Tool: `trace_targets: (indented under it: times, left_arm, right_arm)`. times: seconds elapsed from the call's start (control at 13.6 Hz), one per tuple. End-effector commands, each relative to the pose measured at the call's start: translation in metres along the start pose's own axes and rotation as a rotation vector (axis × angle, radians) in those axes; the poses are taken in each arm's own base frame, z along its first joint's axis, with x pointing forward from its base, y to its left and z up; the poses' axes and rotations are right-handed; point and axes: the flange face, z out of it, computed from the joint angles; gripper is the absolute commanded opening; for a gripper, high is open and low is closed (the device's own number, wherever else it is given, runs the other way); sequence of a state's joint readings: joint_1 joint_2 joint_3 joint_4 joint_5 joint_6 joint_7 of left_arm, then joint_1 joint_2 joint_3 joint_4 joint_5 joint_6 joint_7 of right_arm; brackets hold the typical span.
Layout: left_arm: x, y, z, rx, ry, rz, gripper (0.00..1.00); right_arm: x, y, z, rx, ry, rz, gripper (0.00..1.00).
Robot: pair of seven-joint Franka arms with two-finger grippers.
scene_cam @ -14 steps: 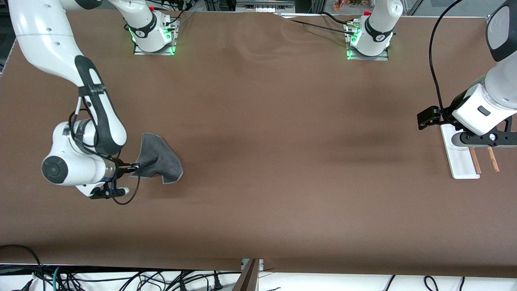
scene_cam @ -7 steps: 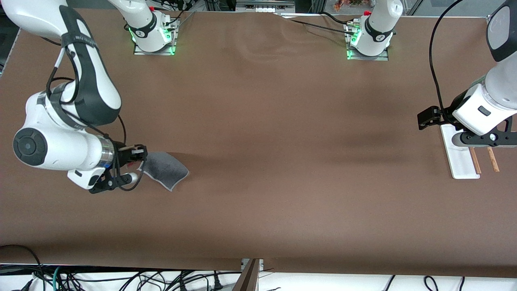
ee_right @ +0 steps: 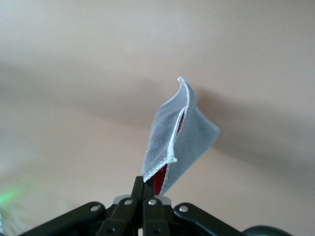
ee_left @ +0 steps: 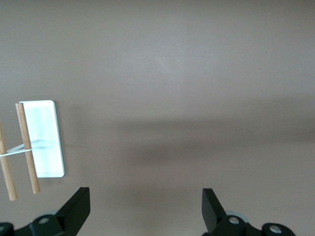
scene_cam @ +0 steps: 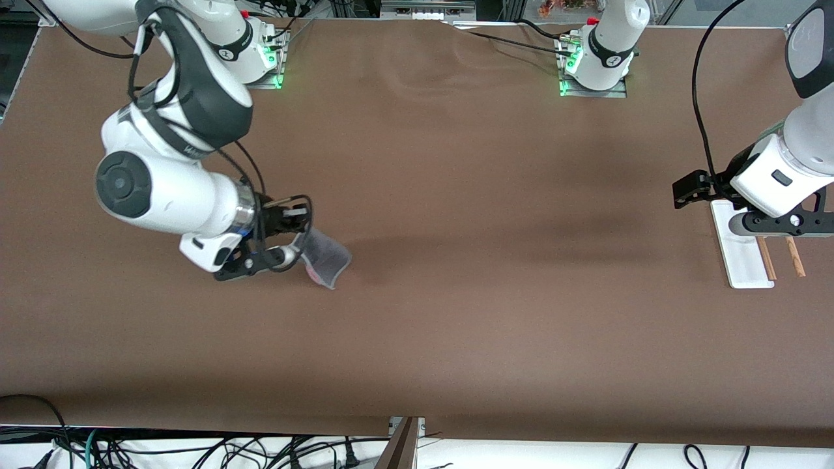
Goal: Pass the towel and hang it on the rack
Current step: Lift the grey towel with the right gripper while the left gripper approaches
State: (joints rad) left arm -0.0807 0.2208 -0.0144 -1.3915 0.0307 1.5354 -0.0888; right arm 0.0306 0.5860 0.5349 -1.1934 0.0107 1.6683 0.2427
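Note:
My right gripper [scene_cam: 301,229] is shut on one edge of the dark grey towel [scene_cam: 324,258] and holds it up over the table toward the right arm's end. In the right wrist view the towel [ee_right: 179,135] hangs folded from the closed fingertips [ee_right: 143,187], its light stitched edge showing. The rack [scene_cam: 749,257] stands at the left arm's end, with a white base and two brown rods [scene_cam: 780,258]. My left gripper [scene_cam: 690,189] is open and empty, waiting over the table beside the rack. The left wrist view shows the rack [ee_left: 43,140] and the open fingers [ee_left: 78,209].
Both arm bases [scene_cam: 247,58] stand along the table edge farthest from the front camera. A black cable [scene_cam: 700,111] hangs by the left arm. The brown table [scene_cam: 469,215] spreads wide between the two grippers.
My right gripper has lifted the towel off the table and carried it toward the middle. The towel now hangs folded from the fingers. The left arm has not moved.

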Motion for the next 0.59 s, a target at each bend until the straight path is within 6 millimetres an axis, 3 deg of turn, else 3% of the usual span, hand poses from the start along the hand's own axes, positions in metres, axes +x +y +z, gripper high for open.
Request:
trace_targets:
  times: [0.0, 0.15, 0.37, 0.52]
  left_arm:
    - [-0.001, -0.001, -0.009, -0.025, 0.001, 0.017, 1.0]
    - [-0.004, -0.001, -0.008, -0.024, -0.014, 0.019, 1.0]
    - [-0.004, -0.009, -0.007, -0.028, -0.025, 0.137, 1.0]
    - [-0.001, -0.008, 0.009, -0.114, -0.049, 0.24, 1.0]
  right_arm:
    - [-0.013, -0.048, -0.019, 0.003, 0.035, -0.046, 0.0]
    - [-0.019, -0.08, -0.032, 0.014, 0.071, -0.09, 0.0]
    - [-0.029, -0.123, -0.026, 0.025, 0.092, -0.127, 0.0]
    - [-0.04, -0.147, -0.031, 0.029, 0.109, -0.114, 0.0]
